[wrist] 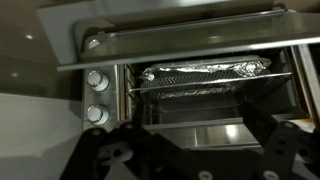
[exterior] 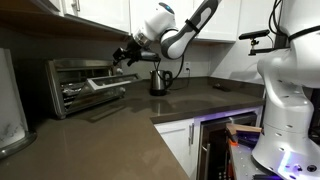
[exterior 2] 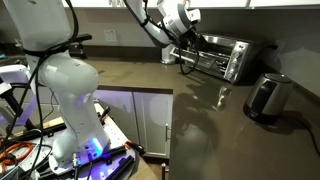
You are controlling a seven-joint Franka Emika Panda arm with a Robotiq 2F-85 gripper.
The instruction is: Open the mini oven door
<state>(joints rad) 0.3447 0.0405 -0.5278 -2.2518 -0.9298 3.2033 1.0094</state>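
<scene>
we see the mini oven on the tabletop, back against the wall; it sits far left in an exterior view, far right in an exterior view; the mini oven door is partway down, top edge tipped out from the box, not lying flat; the arm reaches in from the right, jaws just above and in front of the door's top edge; neither exterior view lets us tell whether they touch it.

wrist view: jaws spread wide, one dark finger in each lower corner, nothing between them; door glass and its bar handle span the top of that view; below them the cavity is in plain sight, with a wire rack carrying a foil-covered tray; two knobs are stacked at the left of the opening there.

the steel kettle stands on the tabletop right of the oven, apart from it; it also shows nearer and right of the oven in an exterior view; the arm's white base stands near right, off the tabletop.
</scene>
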